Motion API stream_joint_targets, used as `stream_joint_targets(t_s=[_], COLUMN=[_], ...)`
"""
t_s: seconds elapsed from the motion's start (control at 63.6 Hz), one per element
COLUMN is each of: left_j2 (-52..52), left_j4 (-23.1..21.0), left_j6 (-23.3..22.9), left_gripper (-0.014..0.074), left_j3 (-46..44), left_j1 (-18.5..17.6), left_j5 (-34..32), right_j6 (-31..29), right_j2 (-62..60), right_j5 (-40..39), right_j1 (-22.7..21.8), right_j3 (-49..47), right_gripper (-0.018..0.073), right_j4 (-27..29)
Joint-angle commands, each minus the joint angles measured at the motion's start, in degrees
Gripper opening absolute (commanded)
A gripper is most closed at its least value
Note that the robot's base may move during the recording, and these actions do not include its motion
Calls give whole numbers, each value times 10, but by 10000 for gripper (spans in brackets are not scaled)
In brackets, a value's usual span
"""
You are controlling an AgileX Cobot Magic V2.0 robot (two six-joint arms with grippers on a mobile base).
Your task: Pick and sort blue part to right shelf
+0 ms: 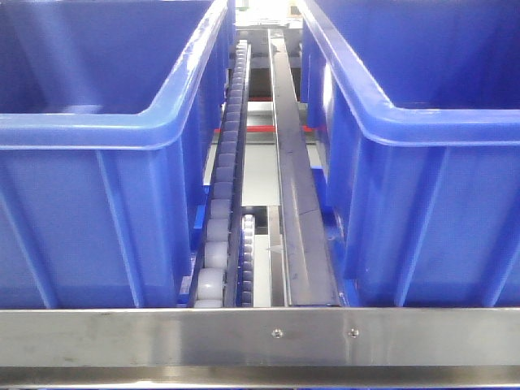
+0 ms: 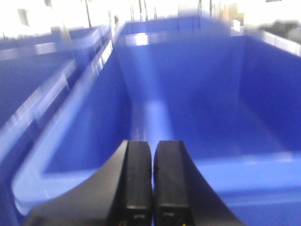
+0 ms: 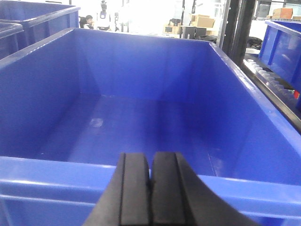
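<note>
The blue part is not visible in any view. My left gripper (image 2: 153, 143) is shut with nothing between its black pads. It hangs over the near rim of a large blue bin (image 2: 117, 47), whose inside looks bare; this view is blurred. My right gripper (image 3: 150, 155) is shut and empty. It hangs over the near rim of another large blue bin (image 3: 42, 172), whose floor shows no part. Neither gripper appears in the front view.
The front view shows two blue bins, left (image 1: 81, 130) and right (image 1: 439, 122), on a rack with a roller track (image 1: 223, 195) and a metal rail (image 1: 296, 187) between them. A steel bar (image 1: 260, 329) crosses the front. More bins stand at the left (image 2: 33, 52) and right (image 3: 284, 42).
</note>
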Motion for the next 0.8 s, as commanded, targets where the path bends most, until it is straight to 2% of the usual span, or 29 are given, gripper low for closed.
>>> stream_joint_targets(t_s=[0.0, 0.047, 0.299, 0.786], left_j2=[-23, -38, -34, -34], left_j4=[-4, -4, -7, -7], left_j6=[-6, -6, -6, -6], left_gripper=[124, 124, 124, 124], left_j3=[14, 14, 14, 14], left_j1=[-4, -4, 9, 9], left_j5=[-5, 10, 8, 8], right_j6=[-1, -1, -1, -1], right_j2=[-13, -13, -13, -13], right_j5=[-53, -53, -53, -53], right_j1=[-4, -4, -4, -4], right_j3=[-13, -13, -13, -13], right_gripper=[54, 54, 54, 54], right_j4=[0, 0, 0, 0])
